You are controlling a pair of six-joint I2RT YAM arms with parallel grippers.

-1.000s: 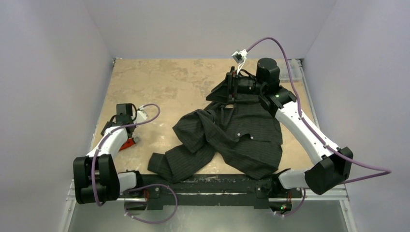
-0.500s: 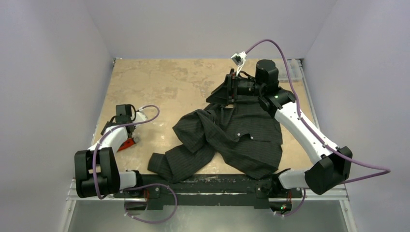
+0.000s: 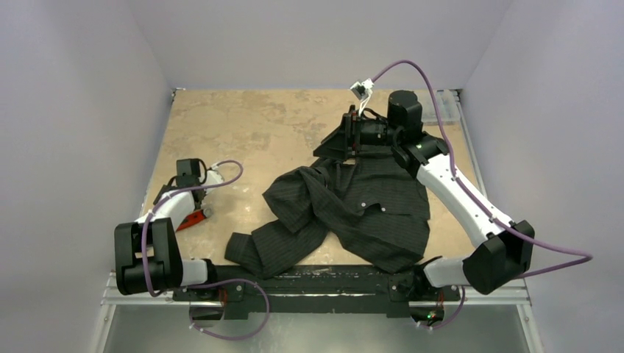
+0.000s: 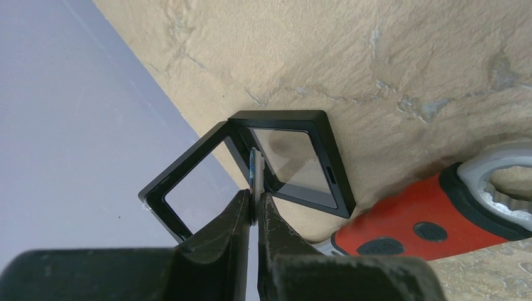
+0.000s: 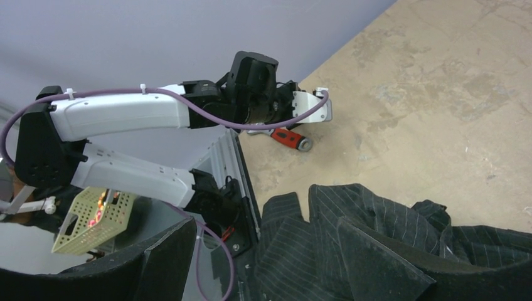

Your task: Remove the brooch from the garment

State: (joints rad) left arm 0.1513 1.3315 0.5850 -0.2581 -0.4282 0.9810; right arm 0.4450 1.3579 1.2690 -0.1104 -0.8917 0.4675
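1. At the left edge of the table (image 3: 250, 125), well apart from the garment (image 3: 353, 206), I had the left gripper (image 4: 254, 202) pressed together on the brooch (image 4: 255, 168). In the left wrist view it was a thin grey disc seen edge-on. It stood up out of the fingertips with its flat faces against the pads.
2. The garment lay crumpled mid-table, nearer the right arm, so I judged the brooch to be off it. From the top view the disc was too small for me to pick out.
3. The relation I cared about was this: the open black display box (image 4: 282, 117) lay straight ahead of the left fingertips, just beyond the brooch. Its lid frame was swung out toward the wall and its clear-windowed base lay flat on the table. The disc's edge lined up roughly with the corner where the 2 halves met.
4. A red-handled tool (image 4: 408, 213) lay just beside the box on its right. I could not tell whether they touched.
5. The right gripper (image 3: 342, 138) sat at the garment's far side with its fingers spread, well above the pinstriped folds. They did not bear on the cloth.
6. I judged that only the left arm was placed for the next move. The disc would need tipping from edge-on to flat, over the windowed base and clear of the tool.
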